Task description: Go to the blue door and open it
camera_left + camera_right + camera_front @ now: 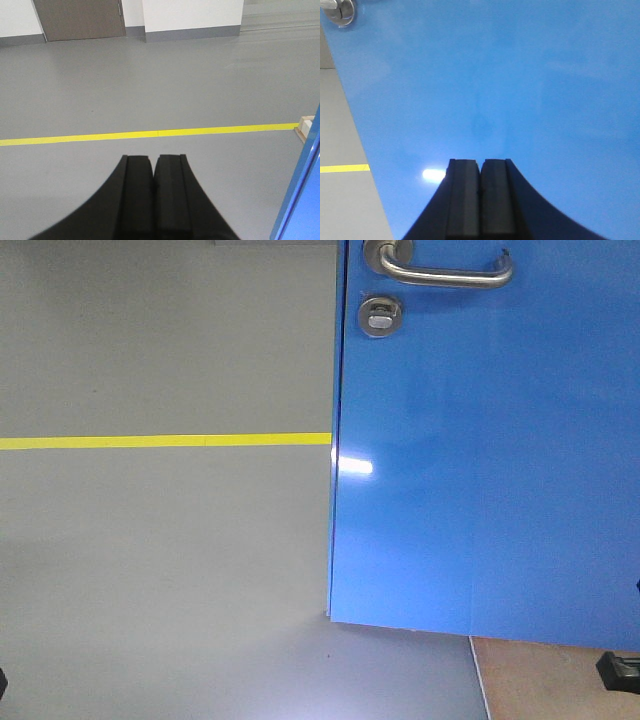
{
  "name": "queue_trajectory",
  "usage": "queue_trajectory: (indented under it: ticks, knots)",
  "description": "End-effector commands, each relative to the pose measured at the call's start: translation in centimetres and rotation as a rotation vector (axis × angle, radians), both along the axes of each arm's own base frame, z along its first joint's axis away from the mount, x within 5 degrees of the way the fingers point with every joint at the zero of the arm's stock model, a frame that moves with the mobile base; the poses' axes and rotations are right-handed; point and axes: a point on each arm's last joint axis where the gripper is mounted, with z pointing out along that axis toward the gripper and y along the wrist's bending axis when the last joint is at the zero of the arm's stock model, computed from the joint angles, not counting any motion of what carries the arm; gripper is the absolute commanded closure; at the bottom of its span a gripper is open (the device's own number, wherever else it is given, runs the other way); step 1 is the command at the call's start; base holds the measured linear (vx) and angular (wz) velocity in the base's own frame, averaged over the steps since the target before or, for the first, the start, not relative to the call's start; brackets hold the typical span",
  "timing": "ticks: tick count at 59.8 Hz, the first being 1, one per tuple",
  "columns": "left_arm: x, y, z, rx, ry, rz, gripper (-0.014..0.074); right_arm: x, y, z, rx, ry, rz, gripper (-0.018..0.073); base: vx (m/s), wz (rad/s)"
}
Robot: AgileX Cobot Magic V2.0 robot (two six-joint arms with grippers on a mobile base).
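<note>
front view first: blue door [480, 460] fills the right half, its free edge upright near centre, long axis vertical, with grey floor [160, 560] and a yellow floor line [160, 441] to its left. lever handle [445, 270] points right, thumb-turn lock [380, 315] just below it. stiff, glossy, probably heavy; the lever is the only real hold.

left wrist view: left gripper [153, 172] has fingers pressed together, door edge at far right.

right wrist view: right gripper [480, 175] is likewise closed, facing the bare panel; contact unclear.

Our left gripper [153, 167] has its fingers pressed together. Our right gripper [480, 170] is likewise closed, holding nothing.
</note>
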Motion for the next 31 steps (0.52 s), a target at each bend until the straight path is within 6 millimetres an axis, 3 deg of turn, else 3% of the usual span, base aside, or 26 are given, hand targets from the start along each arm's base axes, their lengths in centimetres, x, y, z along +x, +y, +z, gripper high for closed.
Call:
queue_trajectory:
  ticks: [1, 31]
  knots:
    - [0.11, 0.01, 0.63, 0.001, -0.089, 0.002, 0.0526, 0.09, -0.08, 0.01, -0.018, -0.061, -0.005, 0.0554, 0.00, 0.00]
    - [0.11, 0.01, 0.63, 0.001, -0.089, 0.002, 0.0526, 0.09, -0.08, 0.01, -0.018, -0.061, -0.005, 0.0554, 0.00, 0.00]
